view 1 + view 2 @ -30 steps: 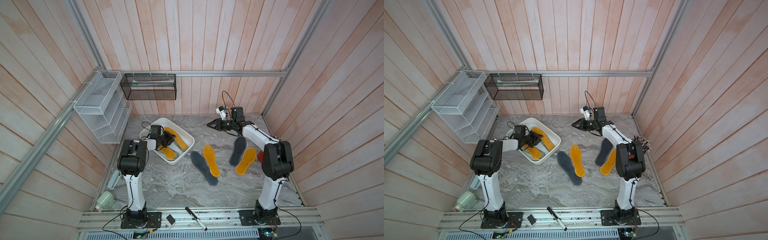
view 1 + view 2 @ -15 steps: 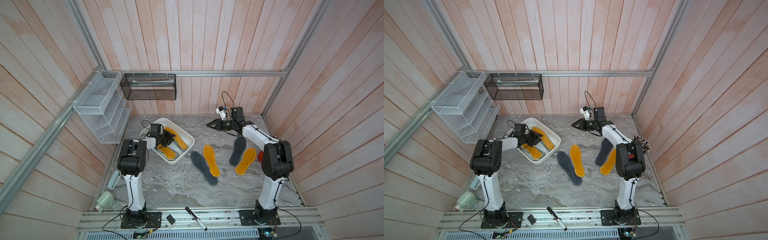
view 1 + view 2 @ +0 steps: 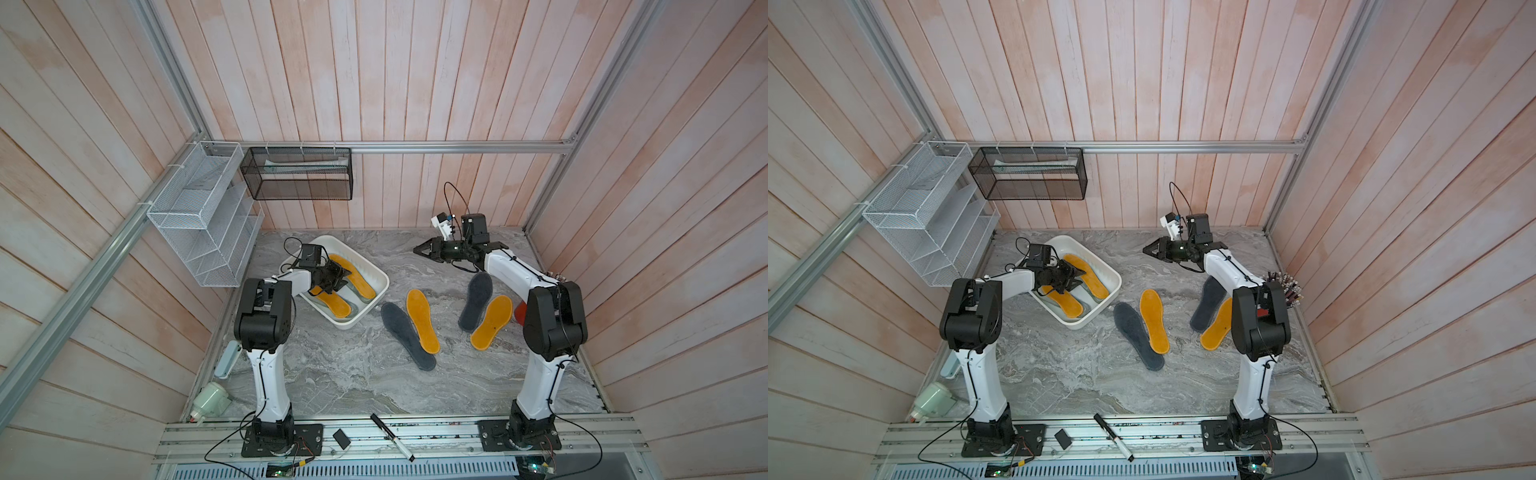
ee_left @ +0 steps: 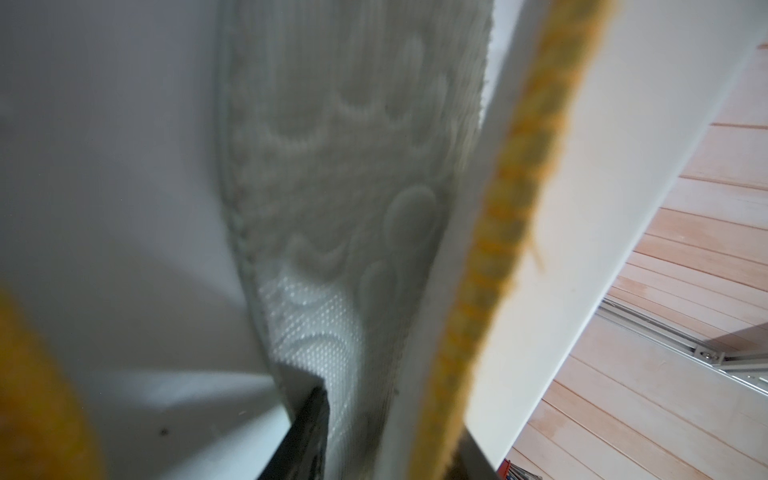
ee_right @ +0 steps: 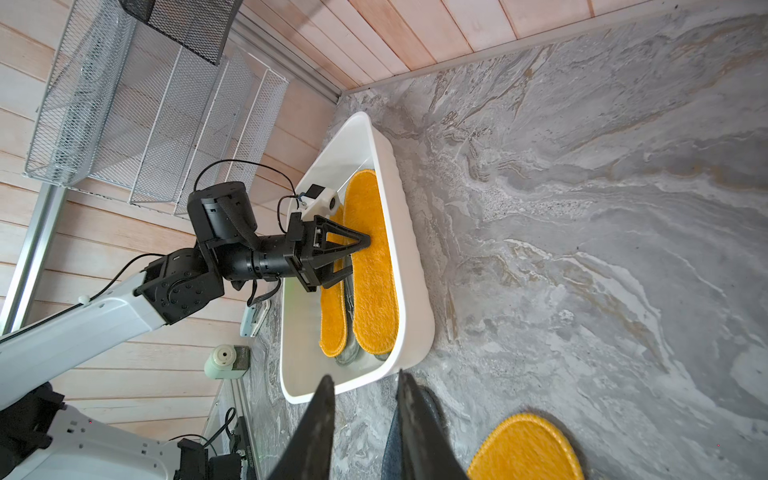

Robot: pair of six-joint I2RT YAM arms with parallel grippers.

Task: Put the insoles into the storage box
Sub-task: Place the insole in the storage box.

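Insoles (image 3: 422, 320) on marbled tabletop (image 3: 332, 374), plank walls (image 3: 415, 83); left gripper (image 3: 345, 279) in storage box (image 3: 353, 322), seemingly parted; right gripper (image 3: 417, 250) narrow.

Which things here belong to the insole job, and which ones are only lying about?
Job: storage box; boxed orange insoles; pale insole beneath them; loose grey insoles; loose orange insoles.
Lying about: wire rack; black mesh basket; marker pen; pale green device.

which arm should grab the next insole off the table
Right, probably: right gripper empty, grey insole and orange insole lying beside that arm; left gripper is in the storage box.
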